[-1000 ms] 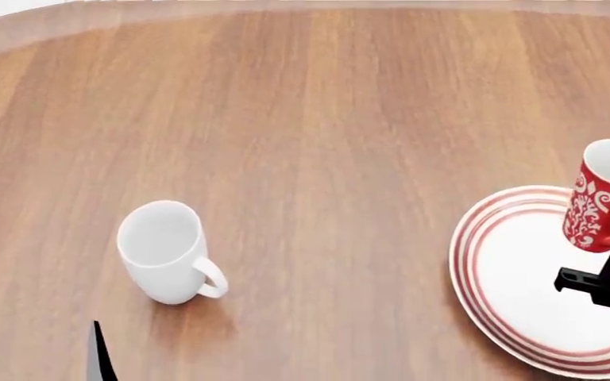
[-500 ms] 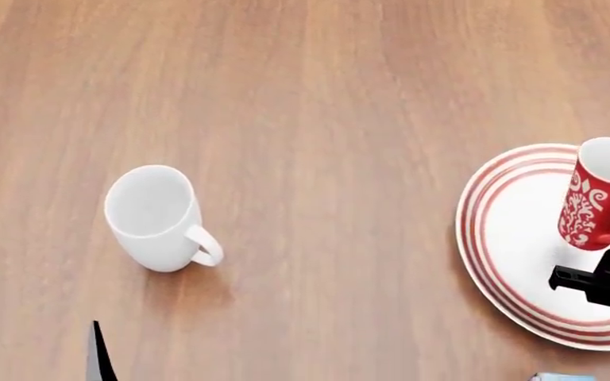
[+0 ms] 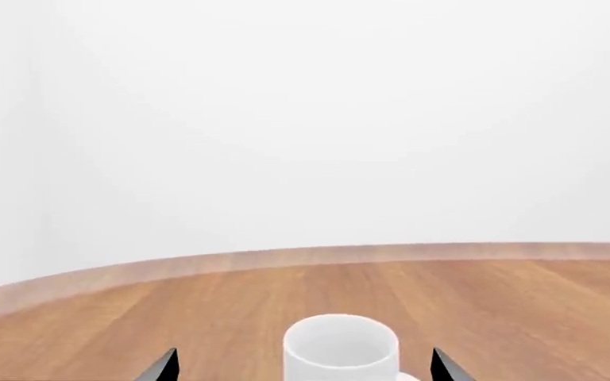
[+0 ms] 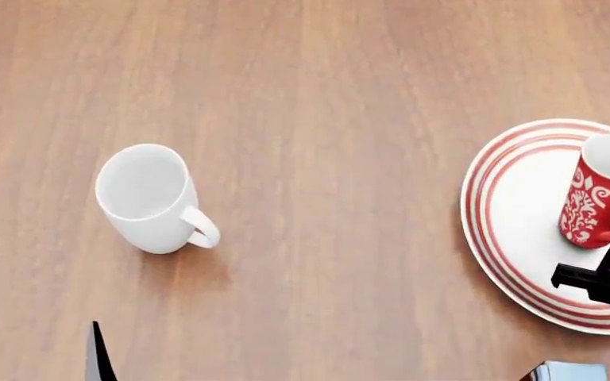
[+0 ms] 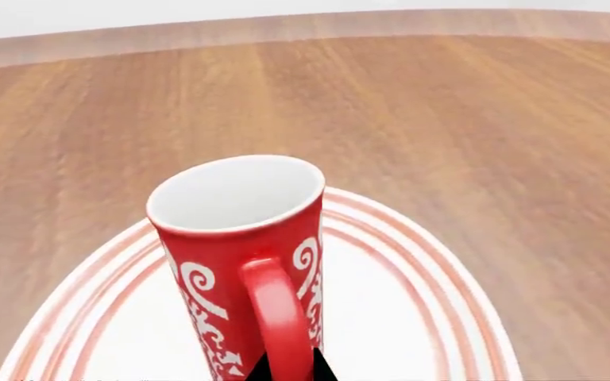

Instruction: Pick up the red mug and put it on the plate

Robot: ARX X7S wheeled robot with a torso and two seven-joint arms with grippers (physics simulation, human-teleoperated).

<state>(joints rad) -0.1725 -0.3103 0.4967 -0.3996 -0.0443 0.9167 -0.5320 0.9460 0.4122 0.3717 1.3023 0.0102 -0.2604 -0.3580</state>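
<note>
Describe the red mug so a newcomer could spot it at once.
On the wooden table, look to the right side for the red-ringed plate. The red mug is over it, held at its handle by the right gripper. Unlike the plain white mug, it carries white swirls.

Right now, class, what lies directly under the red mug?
The plate with its red rings lies beneath the red mug. The mug's base is hidden, so whether it touches the plate cannot be seen.
</note>
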